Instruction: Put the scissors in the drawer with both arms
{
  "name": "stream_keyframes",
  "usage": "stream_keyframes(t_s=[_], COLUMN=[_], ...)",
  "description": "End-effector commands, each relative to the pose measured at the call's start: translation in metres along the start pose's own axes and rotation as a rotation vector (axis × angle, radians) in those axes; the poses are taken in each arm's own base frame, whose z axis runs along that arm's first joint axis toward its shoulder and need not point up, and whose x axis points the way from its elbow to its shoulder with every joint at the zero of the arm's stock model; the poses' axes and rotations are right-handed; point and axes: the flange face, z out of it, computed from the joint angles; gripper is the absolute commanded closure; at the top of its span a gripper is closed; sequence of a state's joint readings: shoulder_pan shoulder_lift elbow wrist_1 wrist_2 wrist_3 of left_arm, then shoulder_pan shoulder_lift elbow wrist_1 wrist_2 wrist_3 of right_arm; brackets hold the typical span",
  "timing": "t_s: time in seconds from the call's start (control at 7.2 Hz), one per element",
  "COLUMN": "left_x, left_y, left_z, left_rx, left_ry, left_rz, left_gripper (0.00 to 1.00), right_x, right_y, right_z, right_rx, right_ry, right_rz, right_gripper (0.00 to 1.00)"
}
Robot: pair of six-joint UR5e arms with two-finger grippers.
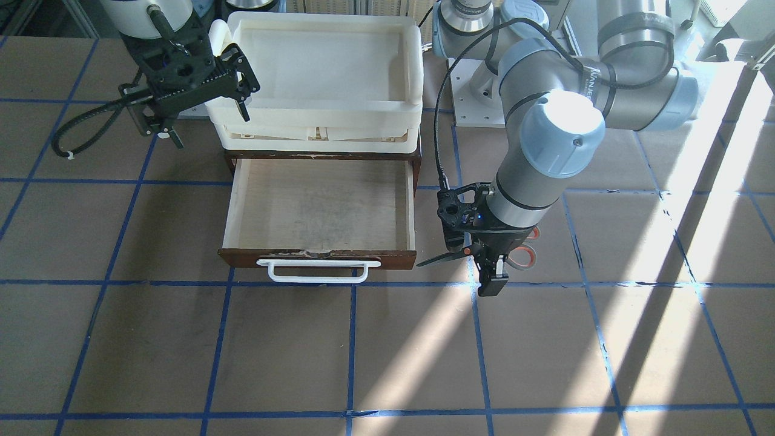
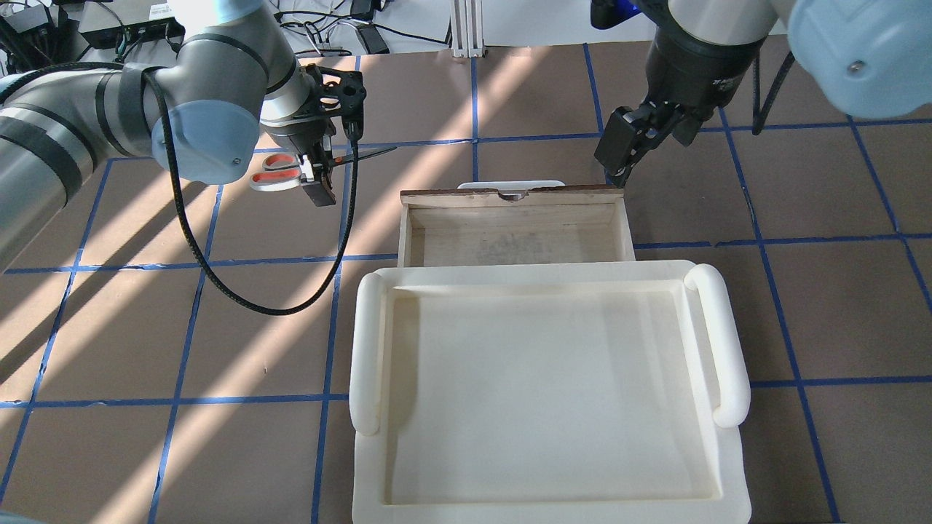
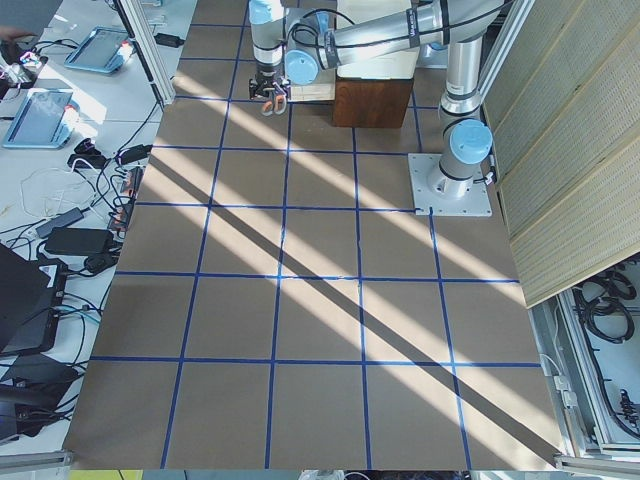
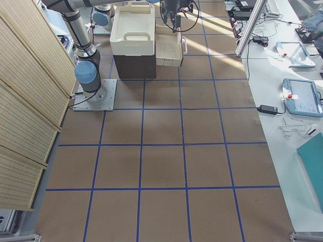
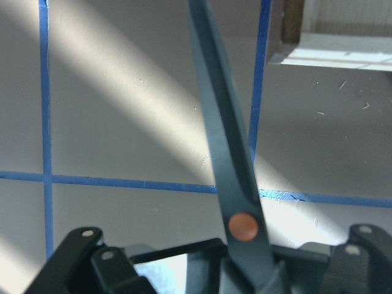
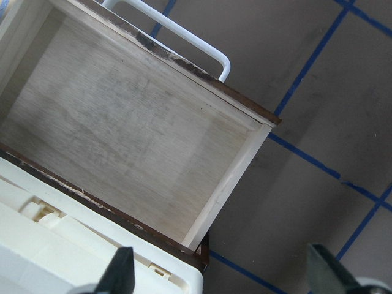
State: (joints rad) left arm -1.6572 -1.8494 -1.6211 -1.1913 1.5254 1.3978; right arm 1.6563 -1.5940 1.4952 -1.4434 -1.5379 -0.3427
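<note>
Scissors (image 5: 229,159) sit clenched in left gripper (image 2: 318,175) beside pulled-out drawer (image 1: 410,206), cream tray (image 1: 315,115) stacked above; right gripper (image 2: 641,149) apparently released.

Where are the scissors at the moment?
In the overhead view the scissors are clamped in the left end effector, on the robot's left of the open drawer and outside it, blades pointing toward it.

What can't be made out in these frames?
Grip point on the scissors: covered by the left gripper, overhead and front-facing; left wrist view shows only the blade.
Back of the drawer: under the cream tray, overhead.
White handle: mostly behind the drawer's front, overhead.
Side views: both grippers too small.
</note>
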Motion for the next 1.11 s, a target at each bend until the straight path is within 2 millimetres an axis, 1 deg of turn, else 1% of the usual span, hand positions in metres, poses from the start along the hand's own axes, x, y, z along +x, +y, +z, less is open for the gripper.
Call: stream_keyframes(t_s=[0.0, 0.14, 0.28, 0.42, 0.56, 0.69, 0.97], left_x=[0.037, 0.055, 0.069, 0.082, 0.094, 0.100, 0.116], left_y=[-0.067, -0.097, -0.118, -0.137, -0.152, -0.161, -0.179], left_z=[-0.003, -0.001, 0.006, 0.013, 0.014, 0.020, 0.021], left_rx=[0.002, 0.009, 0.010, 0.009, 0.009, 0.008, 0.006], left_ry=[-0.002, 0.005, 0.019, 0.025, 0.027, 0.034, 0.039], left_rz=[-0.019, -0.009, 0.001, -0.003, 0.001, 0.016, 0.036], left_gripper=[1.00, 1.00, 1.00, 1.00, 1.00, 1.00, 1.00], right_x=[-0.007, -0.007, -0.010, -0.009, -0.009, -0.009, -0.009], right_y=[0.019, 0.021, 0.026, 0.022, 0.022, 0.023, 0.022], right_z=[-0.004, -0.010, -0.017, -0.022, -0.021, -0.023, -0.021], right_rx=[-0.029, -0.003, 0.017, 0.061, 0.061, 0.065, 0.063], right_ry=[-0.008, -0.003, -0.004, 0.005, 0.006, 0.008, 0.007], right_rz=[0.330, 0.365, 0.372, 0.445, 0.452, 0.450, 0.447], right_gripper=[0.00, 0.00, 0.00, 0.00, 0.00, 0.00, 0.00])
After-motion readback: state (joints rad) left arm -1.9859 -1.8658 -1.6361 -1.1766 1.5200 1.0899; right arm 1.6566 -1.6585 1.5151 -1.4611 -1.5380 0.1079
